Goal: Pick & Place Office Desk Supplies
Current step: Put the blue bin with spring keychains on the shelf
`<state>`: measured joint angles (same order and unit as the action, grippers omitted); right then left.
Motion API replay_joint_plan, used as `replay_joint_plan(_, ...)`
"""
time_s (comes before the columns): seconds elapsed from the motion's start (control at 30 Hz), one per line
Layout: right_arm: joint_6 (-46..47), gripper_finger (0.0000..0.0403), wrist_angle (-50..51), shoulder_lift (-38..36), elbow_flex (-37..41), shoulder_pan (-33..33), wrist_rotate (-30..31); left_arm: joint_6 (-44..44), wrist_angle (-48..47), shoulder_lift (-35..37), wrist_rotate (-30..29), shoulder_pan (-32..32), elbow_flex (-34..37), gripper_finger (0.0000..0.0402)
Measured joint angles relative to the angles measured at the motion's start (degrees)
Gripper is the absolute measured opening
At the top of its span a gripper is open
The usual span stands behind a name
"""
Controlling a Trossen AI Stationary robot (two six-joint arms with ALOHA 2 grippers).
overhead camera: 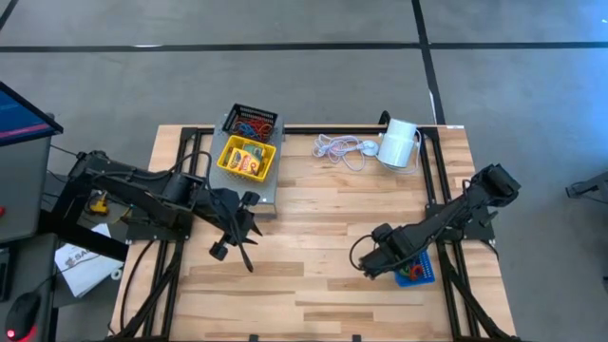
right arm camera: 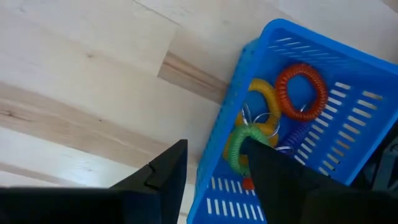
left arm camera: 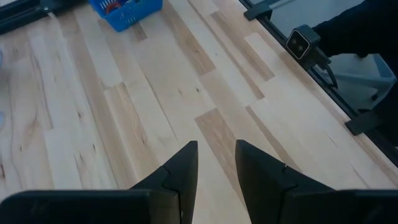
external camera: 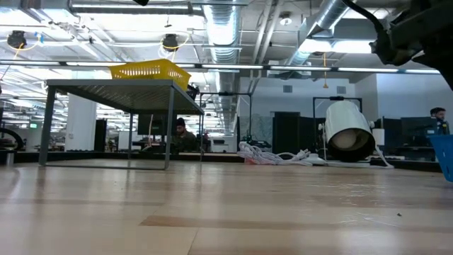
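Blue tray (right arm camera: pixel 323 118) sits under your right gripper (right arm camera: pixel 214 168), fingers apart, empty; your left gripper (left arm camera: pixel 214 168) hovers parted over bare bench (left arm camera: pixel 124 124).

High view straight down over whole bench (overhead camera: pixel 313 275); low view level across it. Wrist views look close down: right on blue tray (right arm camera: pixel 348 74), also seen farther off in left.

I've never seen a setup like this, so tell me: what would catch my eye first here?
Probably the blue tray at the table's right edge, holding bright coiled loops in red, yellow and green, with the right gripper hovering at its rim. Next, the yellow tray with crayon boxes, sitting on a small raised stand beside a black mesh tray, near the left gripper.
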<state>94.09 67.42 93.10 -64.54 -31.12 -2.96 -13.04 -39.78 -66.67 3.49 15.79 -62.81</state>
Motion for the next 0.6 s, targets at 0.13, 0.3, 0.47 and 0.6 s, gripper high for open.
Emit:
replay_joint_plan(0.13, 0.2, 0.0172, -0.2, 0.0, 1.5, 0.0, 0.0, 0.0, 0.1, 0.0, 0.0, 0.0, 0.0, 0.0102)
replay_joint_plan(0.3, 0.9, 0.0180, -4.9, 0.0, 4.4, -0.4, 0.0, 0.0, 0.2, 0.0, 0.0, 0.0, 0.0, 0.0102)
replay_joint_plan(0.47, 1.5, 0.0175, -6.7, 0.0, 7.1, -0.6, 0.2, 0.0, 0.2, 0.0, 0.0, 0.0, 0.0, 0.0102)
replay_joint_plan(0.6, 1.5, 0.0154, -10.3, 0.0, 8.6, -0.8, 0.2, 0.0, 0.2, 0.0, 0.0, 0.0, 0.0, 0.0102)
